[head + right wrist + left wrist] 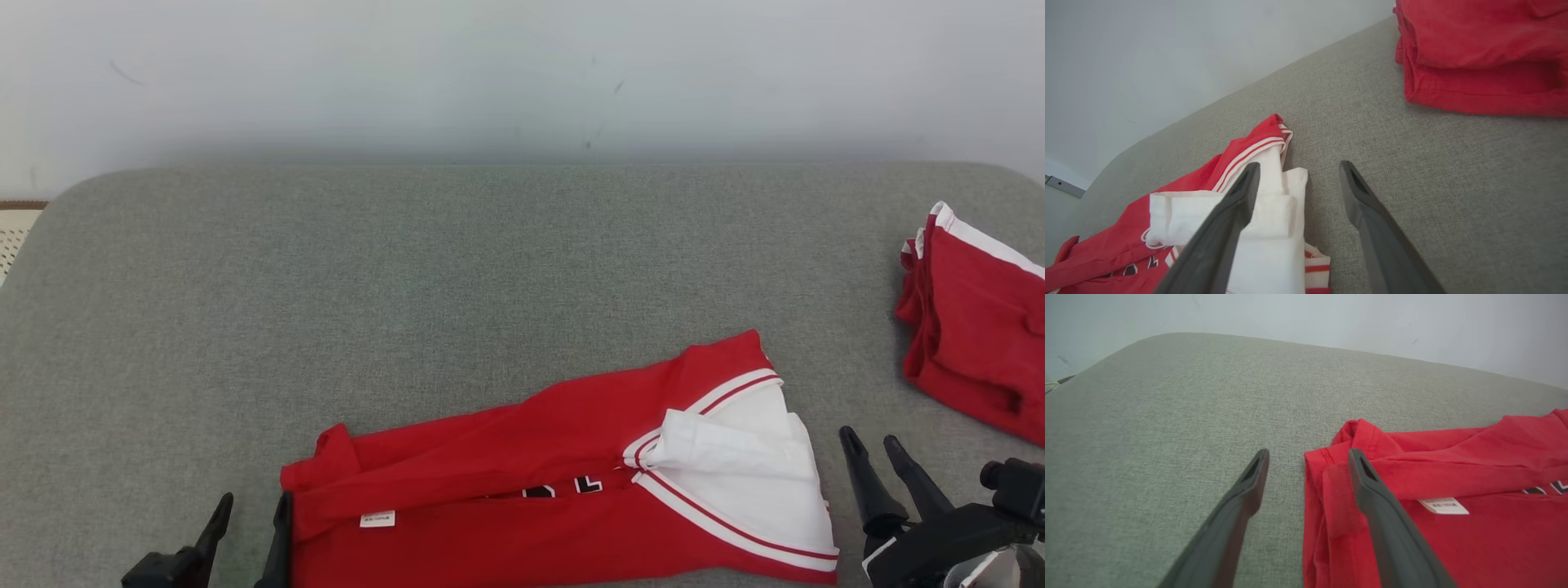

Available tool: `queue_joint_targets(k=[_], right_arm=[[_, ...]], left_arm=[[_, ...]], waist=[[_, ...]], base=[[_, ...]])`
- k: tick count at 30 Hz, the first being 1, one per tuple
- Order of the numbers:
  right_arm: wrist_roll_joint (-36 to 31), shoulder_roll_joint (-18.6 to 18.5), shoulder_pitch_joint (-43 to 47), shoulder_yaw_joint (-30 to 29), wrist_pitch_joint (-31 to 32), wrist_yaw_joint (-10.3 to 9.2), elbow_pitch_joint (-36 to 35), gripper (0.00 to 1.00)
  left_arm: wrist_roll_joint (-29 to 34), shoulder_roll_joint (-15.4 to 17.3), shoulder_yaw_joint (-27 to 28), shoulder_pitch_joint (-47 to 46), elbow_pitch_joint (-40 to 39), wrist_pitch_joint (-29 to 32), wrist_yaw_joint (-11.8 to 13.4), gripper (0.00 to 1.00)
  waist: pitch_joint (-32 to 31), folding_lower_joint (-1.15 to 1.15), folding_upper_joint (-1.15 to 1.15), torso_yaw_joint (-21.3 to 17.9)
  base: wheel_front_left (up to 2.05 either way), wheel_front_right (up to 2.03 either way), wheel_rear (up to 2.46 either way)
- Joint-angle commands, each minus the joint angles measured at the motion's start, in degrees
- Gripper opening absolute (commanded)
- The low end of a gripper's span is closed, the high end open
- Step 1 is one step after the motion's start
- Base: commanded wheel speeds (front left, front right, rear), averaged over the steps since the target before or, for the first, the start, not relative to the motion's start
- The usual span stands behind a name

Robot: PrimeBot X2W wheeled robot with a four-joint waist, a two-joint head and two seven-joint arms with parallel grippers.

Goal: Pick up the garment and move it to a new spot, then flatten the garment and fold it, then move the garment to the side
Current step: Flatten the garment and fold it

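Two grippers are seen at the front edge of the grey padded surface [408, 269], one at each end of the garment [531, 457].

1. Garment: a red garment with a white panel and red-and-white striped trim at its right end. It lies along the front edge, from left of centre toward the right. Its right end is angled toward the back edge. A long red fold is laid over the upper part, and dark lettering is partly covered by that fold. A small white label [377, 518] is seen near the left end.

2. Left gripper [254, 500]: the fingers are spread wide and nothing is held. In the left wrist view, one finger of the left gripper [1308, 453] is placed over the left hem of the garment [1453, 469], the other over bare padding. Contact with the cloth cannot be determined.

3. Right gripper [870, 438]: the fingers are parted and nothing is gripped. In the right wrist view, one finger of the right gripper [1299, 164] is seen against the white panel of the garment [1274, 245], the other against bare padding.

4. A second red folded garment [971, 343] is located at the right edge, well apart from the first.
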Motion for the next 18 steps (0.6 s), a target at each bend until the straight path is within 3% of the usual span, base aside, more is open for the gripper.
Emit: queue_joint_targets(k=[1, 11, 18], right_arm=[[-1.1, 0.4, -0.1, -0.2, -0.5, -0.07, -0.3, 1.00], [-10.6, 4.6, -5.5, 6.5, 2.1, -0.06, -0.5, 1.00], [-13.1, 4.5, -9.6, 12.0, 4.1, -0.06, 1.3, 1.00]], left_arm=[[0.7, -0.6, 0.6, 1.4, -1.0, 0.0, 0.5, 1.00], [2.2, -2.8, 3.0, 4.4, -6.2, 0.0, 1.3, 1.00], [1.4, -3.0, 3.2, 4.7, -6.3, 0.0, 1.1, 1.00]], waist=[[-0.1, 0.00, 0.00, 0.1], [-0.4, 0.00, 0.00, 2.6], [0.1, 0.00, 0.00, 4.5]], base=[[0.00, 0.00, 0.00], [0.00, 0.00, 0.00], [0.00, 0.00, 0.00]])
